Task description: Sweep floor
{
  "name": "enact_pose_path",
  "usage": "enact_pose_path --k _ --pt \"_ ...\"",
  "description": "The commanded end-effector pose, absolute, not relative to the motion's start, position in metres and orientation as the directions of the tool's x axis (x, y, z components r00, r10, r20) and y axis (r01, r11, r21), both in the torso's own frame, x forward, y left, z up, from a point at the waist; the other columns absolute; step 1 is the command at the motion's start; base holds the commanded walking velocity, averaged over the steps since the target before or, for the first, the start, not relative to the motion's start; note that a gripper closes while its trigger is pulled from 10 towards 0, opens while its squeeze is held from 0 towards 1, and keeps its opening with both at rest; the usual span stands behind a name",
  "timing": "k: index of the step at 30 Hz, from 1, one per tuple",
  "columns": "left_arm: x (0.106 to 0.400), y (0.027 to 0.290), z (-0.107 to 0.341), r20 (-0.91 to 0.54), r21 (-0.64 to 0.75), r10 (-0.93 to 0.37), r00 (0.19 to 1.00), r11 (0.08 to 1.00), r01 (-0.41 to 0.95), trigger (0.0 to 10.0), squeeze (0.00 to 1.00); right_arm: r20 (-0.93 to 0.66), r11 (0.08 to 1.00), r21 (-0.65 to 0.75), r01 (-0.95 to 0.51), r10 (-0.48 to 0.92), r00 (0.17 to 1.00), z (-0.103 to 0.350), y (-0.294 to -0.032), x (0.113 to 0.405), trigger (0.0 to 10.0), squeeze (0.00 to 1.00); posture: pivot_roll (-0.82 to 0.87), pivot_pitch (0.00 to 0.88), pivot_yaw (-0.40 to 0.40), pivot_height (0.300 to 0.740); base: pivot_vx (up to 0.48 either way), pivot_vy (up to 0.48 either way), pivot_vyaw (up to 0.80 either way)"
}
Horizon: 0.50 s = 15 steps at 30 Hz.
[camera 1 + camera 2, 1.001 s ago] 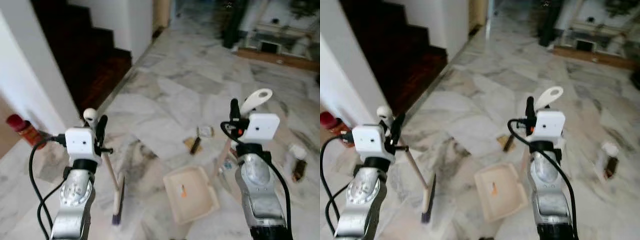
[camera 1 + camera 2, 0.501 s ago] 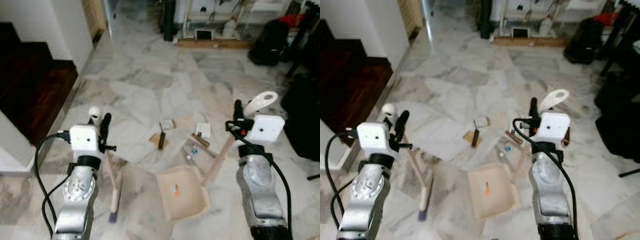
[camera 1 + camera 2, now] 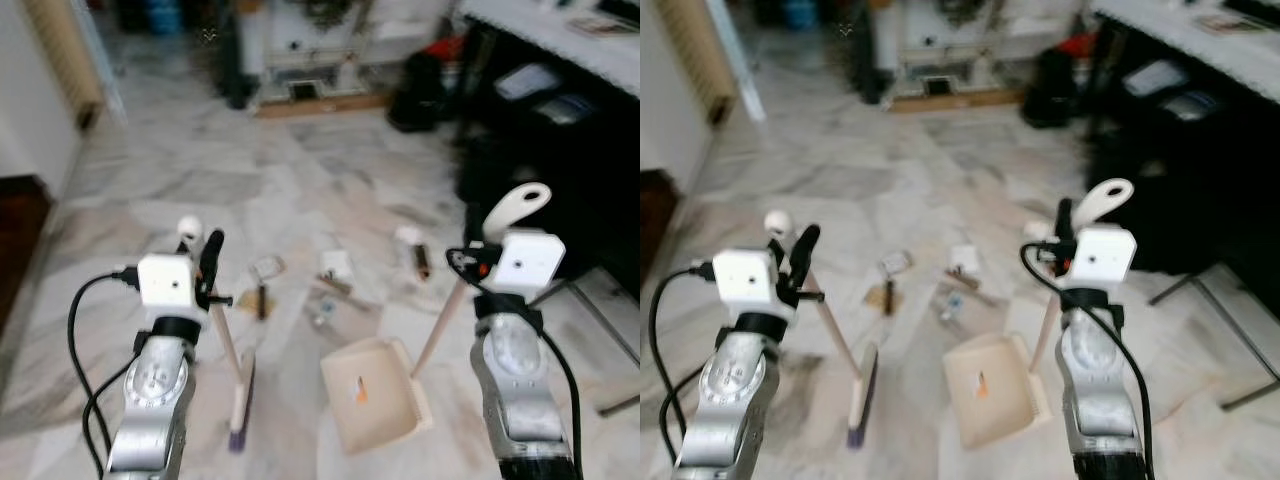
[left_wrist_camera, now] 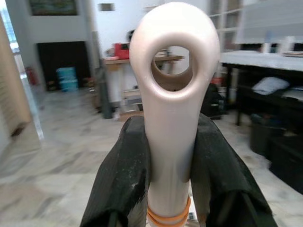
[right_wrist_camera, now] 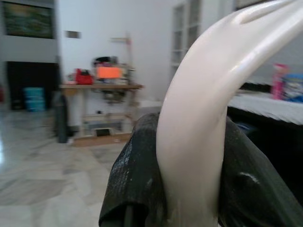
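Your left end effector (image 4: 168,179) is clamped on the broom (image 3: 238,385) handle and your right end effector (image 5: 189,189) on the dustpan (image 3: 375,395) handle, so brush and pan flank the litter (image 3: 325,290) just beyond the dustpan, ready for sweeping the marble floor (image 3: 200,190).

The pale grey-veined marble floor (image 3: 150,170) carries a cream plastic dustpan (image 3: 372,394) and, beside it, the broom's long brush head (image 3: 241,398). Small scattered litter pieces (image 3: 330,275) lie just beyond both, too blurred to identify.
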<state>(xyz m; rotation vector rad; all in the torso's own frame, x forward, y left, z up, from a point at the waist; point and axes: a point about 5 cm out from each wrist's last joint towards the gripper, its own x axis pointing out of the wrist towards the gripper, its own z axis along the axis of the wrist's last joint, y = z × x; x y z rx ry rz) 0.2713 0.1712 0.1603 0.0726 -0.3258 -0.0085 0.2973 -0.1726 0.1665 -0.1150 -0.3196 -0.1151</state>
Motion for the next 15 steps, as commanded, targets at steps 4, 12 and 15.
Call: enact_pose_path --k 4,12,15 --pt "0.2715 0.1738 0.1679 0.357 0.042 -0.006 0.934 0.999 -0.010 10.0 0.00 0.384 0.988 -0.080 0.135 -0.095 0.918 0.1782 -0.1728 0.2938 10.0 0.00 -0.05 0.000 0.024 0.740 0.000 0.000 -0.39" --pt "0.2745 0.1731 0.1708 0.356 0.045 -0.010 0.934 0.999 -0.007 10.0 0.00 0.400 0.989 -0.086 0.121 -0.077 0.913 0.1834 -0.1702 0.2953 10.0 0.00 -0.05 0.016 0.024 0.740 0.000 0.000 0.00" --pt "0.2748 0.1747 0.1702 0.353 0.043 -0.005 0.936 0.999 -0.011 10.0 0.00 0.399 0.989 -0.087 0.117 -0.073 0.914 0.1840 -0.1694 0.2954 10.0 0.00 -0.05 0.032 0.022 0.740 0.085 0.000 0.00"
